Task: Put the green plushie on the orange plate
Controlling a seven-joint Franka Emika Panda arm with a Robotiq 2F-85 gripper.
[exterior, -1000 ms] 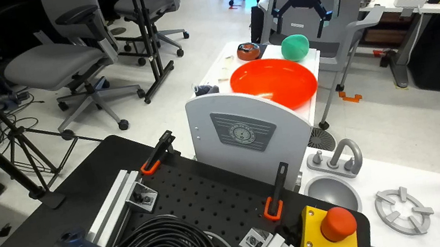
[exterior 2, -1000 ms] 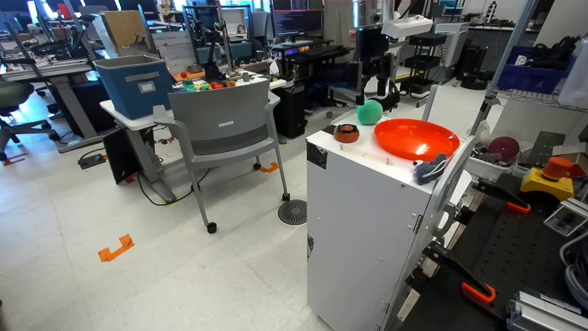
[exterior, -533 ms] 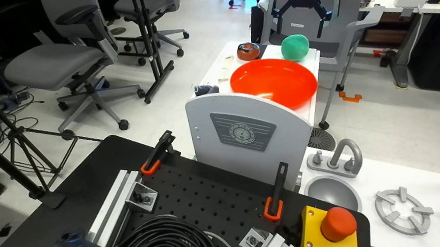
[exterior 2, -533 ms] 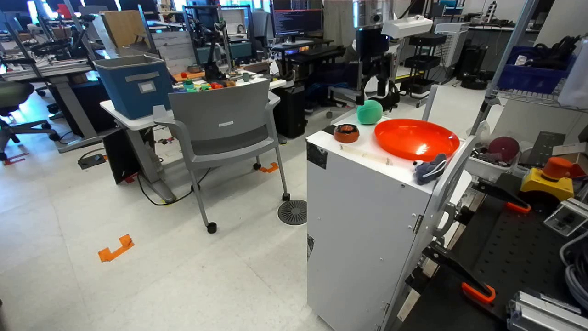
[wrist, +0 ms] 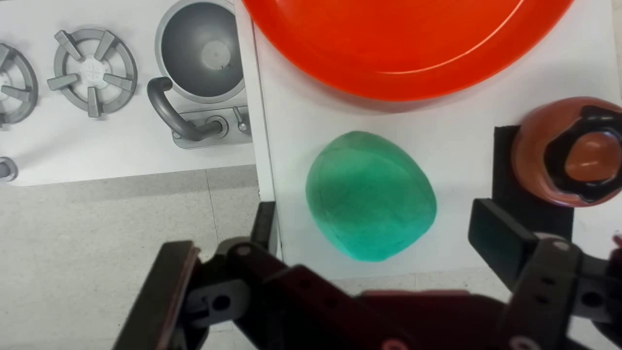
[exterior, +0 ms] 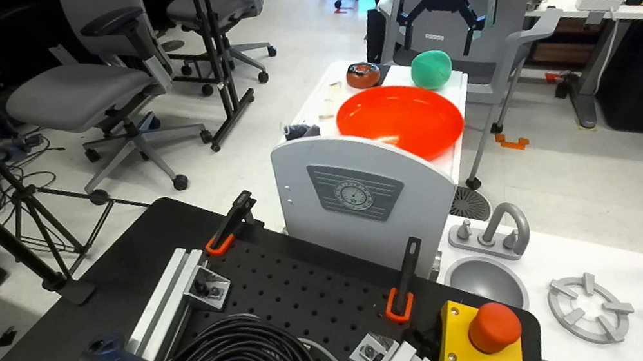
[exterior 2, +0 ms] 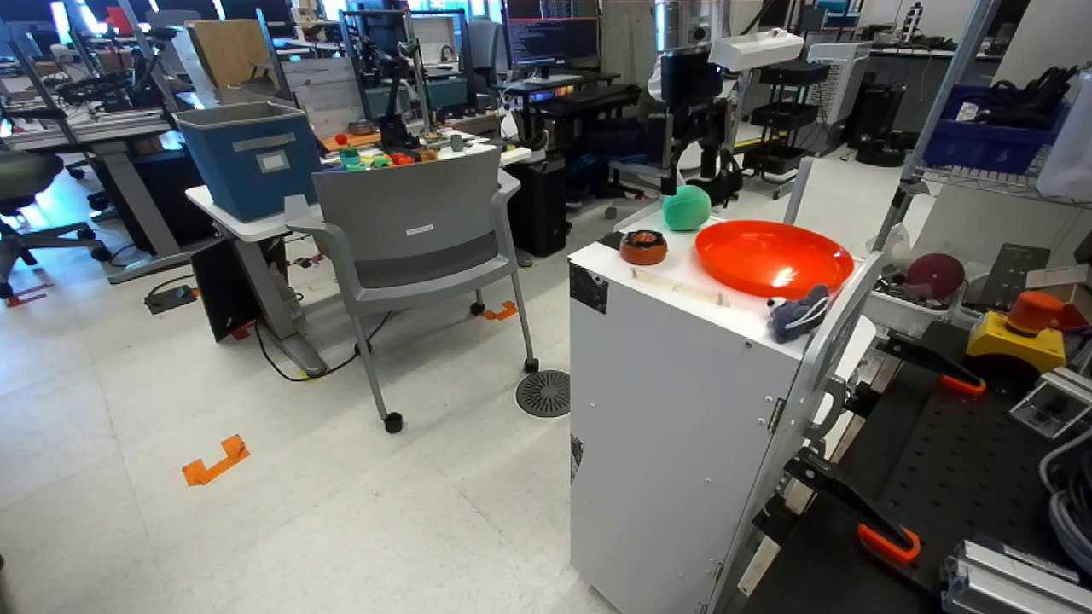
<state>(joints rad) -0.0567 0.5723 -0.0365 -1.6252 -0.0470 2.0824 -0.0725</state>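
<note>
Unmoved: 1 roundish, teal-green plushie (wrist: 371,197)

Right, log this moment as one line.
gripper: open, empty, above green plushie | green plushie: on white cabinet top, apart from orange plate | grasp: not yet made | placement: not yet done
</note>
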